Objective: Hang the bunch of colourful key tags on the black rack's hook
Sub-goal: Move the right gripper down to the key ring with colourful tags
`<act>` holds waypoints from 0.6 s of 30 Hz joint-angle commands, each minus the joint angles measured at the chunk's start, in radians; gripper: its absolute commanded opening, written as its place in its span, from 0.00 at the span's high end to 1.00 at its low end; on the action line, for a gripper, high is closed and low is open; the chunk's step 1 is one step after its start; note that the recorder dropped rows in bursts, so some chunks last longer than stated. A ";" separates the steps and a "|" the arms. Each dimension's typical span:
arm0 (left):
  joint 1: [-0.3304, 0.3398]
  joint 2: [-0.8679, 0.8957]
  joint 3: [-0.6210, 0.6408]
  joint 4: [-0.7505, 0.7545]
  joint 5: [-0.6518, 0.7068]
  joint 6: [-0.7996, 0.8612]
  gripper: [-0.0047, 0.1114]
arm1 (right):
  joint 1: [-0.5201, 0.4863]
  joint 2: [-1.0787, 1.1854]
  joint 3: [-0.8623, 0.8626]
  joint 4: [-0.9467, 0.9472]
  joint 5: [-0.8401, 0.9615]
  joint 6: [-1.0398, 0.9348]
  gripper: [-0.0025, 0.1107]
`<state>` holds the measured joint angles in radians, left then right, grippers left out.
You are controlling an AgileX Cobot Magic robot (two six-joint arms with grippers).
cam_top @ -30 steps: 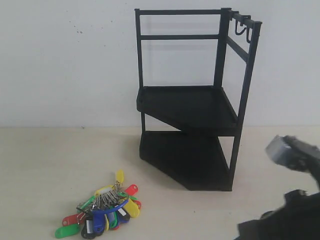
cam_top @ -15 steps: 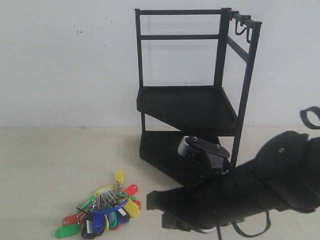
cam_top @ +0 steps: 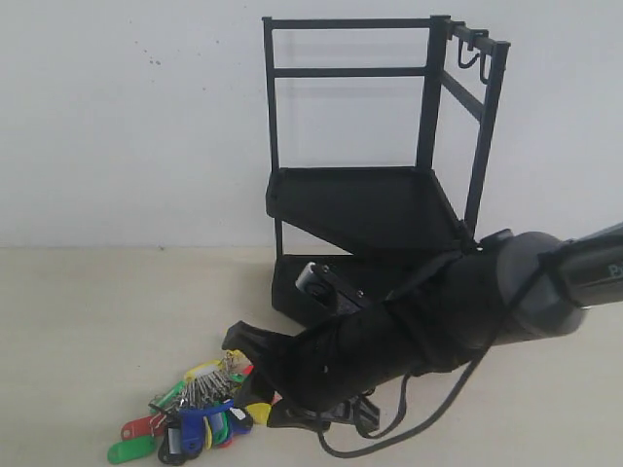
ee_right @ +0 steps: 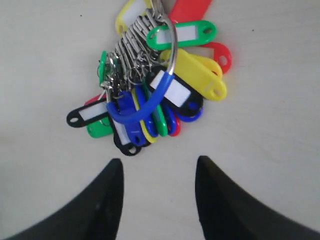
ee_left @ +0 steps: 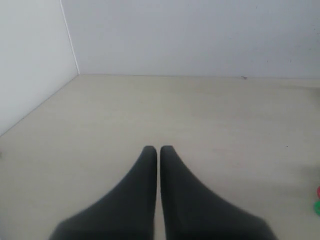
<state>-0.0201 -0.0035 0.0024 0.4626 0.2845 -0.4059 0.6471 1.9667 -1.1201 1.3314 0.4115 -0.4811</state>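
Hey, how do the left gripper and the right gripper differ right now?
The left arm's black gripper has its fingers pressed together; the right arm's black gripper has its fingers spread apart. The left one faces mostly bare beige table; the right one points at the colourful plastic key tag bunch lying just ahead of it. Both have dark tapered fingers and hold nothing.

My right arm has swung in from the side, and it now crosses in front of the black rack. My right gripper has come down low, with the colourful key tag bunch now just ahead of its fingertips.
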 commanded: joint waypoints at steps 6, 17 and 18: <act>-0.001 0.004 -0.002 0.000 -0.007 -0.006 0.92 | 0.031 0.068 -0.060 0.154 -0.040 -0.052 0.60; -0.001 0.004 -0.002 0.000 -0.004 -0.006 0.92 | 0.081 0.132 -0.127 0.248 -0.121 -0.043 0.60; -0.001 0.004 -0.002 0.000 -0.004 -0.006 0.92 | 0.081 0.139 -0.131 0.261 -0.123 -0.052 0.60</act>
<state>-0.0201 -0.0035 0.0024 0.4626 0.2845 -0.4059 0.7243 2.0908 -1.2376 1.5557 0.3120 -0.5196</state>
